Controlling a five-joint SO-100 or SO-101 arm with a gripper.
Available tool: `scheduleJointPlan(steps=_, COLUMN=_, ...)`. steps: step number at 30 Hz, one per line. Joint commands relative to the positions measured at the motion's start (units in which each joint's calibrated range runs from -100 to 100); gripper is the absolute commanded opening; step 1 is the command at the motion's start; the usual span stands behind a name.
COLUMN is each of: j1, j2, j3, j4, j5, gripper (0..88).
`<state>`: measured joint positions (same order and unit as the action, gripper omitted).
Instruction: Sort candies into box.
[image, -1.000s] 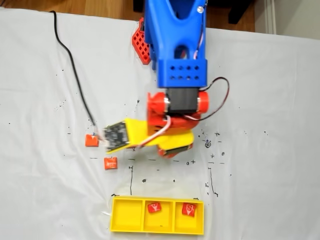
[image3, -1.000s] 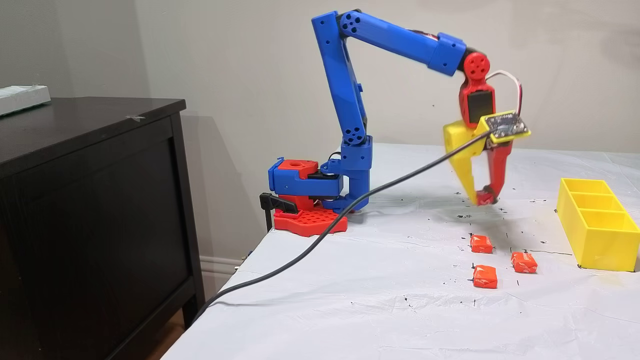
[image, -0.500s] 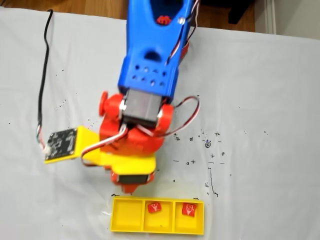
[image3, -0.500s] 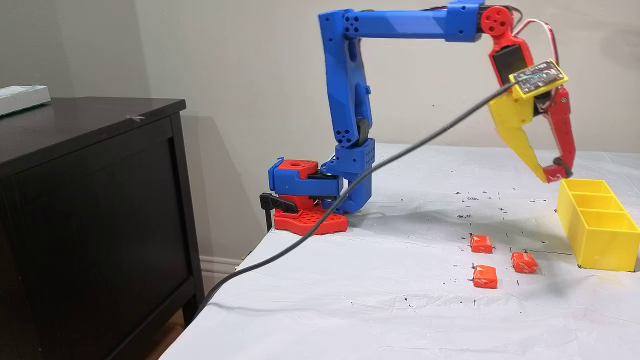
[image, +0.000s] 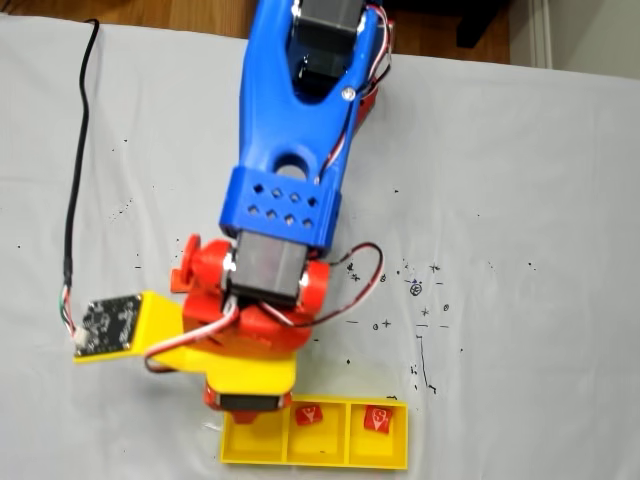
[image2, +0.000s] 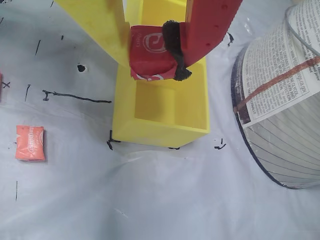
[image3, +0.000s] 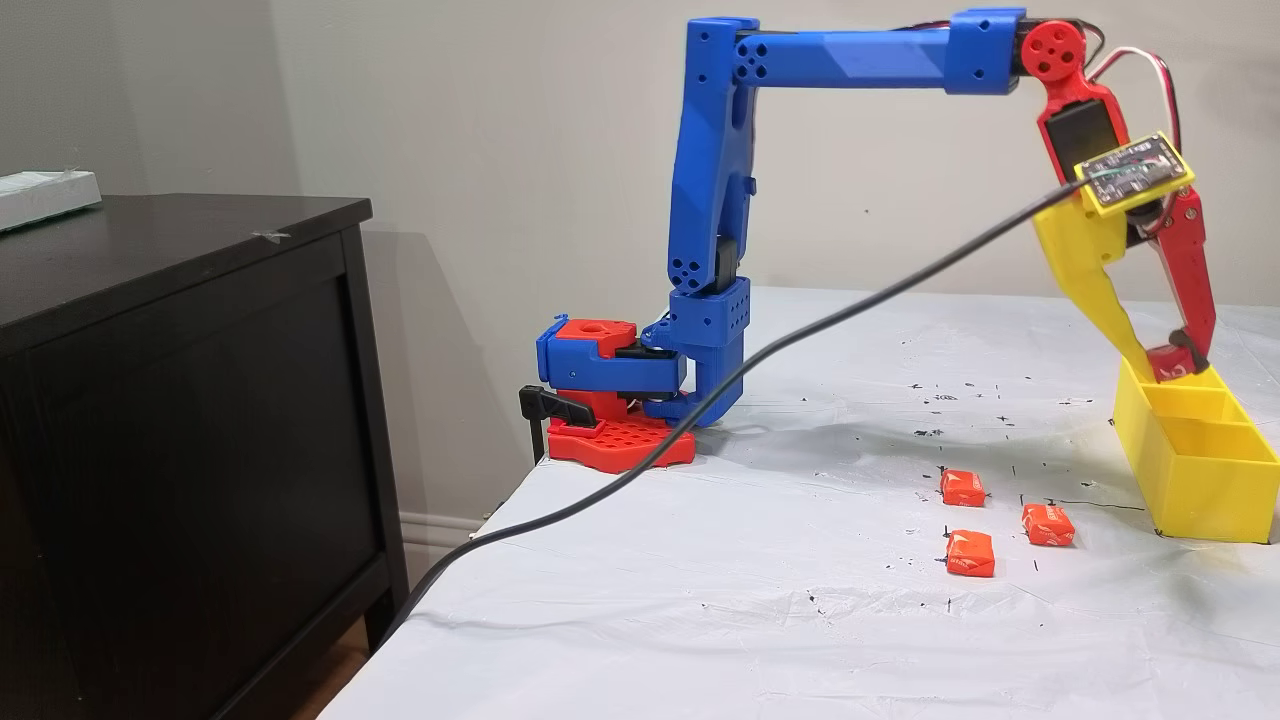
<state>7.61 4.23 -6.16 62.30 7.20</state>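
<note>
My gripper (image2: 159, 50) is shut on a red candy (image2: 147, 57), pinched between the yellow finger (image2: 100, 25) and the red finger (image2: 210, 25). It hangs just above the yellow box (image2: 160, 125). From above, the gripper (image: 246, 412) is over the left end of the box (image: 400, 455). One candy (image: 309, 414) lies in the middle compartment and another candy (image: 376, 419) in the right one. In the side view the gripper (image3: 1168, 365) is at the box's (image3: 1195, 490) rim. Three candies (image3: 963, 487) (image3: 1048, 524) (image3: 970, 553) lie on the sheet short of the box. One loose candy (image2: 30, 143) shows left of the box.
A black cable (image3: 700, 410) runs from the wrist board across the white sheet and off the table's near-left edge. The arm's base (image3: 620, 400) stands at the back left, with a dark cabinet (image3: 180, 400) beside the table. A curved clear thing with printed text (image2: 285, 100) lies right of the box.
The arm has swung from the middle of the sheet to the box with the candy in its grip. It has risen on the way to the box's left end.
</note>
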Motion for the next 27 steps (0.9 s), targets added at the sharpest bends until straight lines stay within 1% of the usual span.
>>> scheduleJointPlan(steps=1, j1=-1.36, j2=0.43, j3=-8.45, j4=-0.04, j5=-0.59, gripper=0.2)
scheduleJointPlan(steps=14, j1=-2.54, j2=7.64, j3=-13.55, j4=-1.76, j5=-1.95, gripper=0.1)
scheduleJointPlan(steps=24, j1=-2.35, j2=8.75, j3=-13.73, j4=-1.76, j5=-1.37, gripper=0.5)
scheduleJointPlan(steps=25, j1=-2.35, j2=8.58, j3=-13.55, j4=-1.76, j5=-1.22, gripper=4.4)
scheduleJointPlan(steps=27, j1=-2.26, j2=8.24, j3=-13.19, j4=-1.76, j5=-1.17, gripper=15.6)
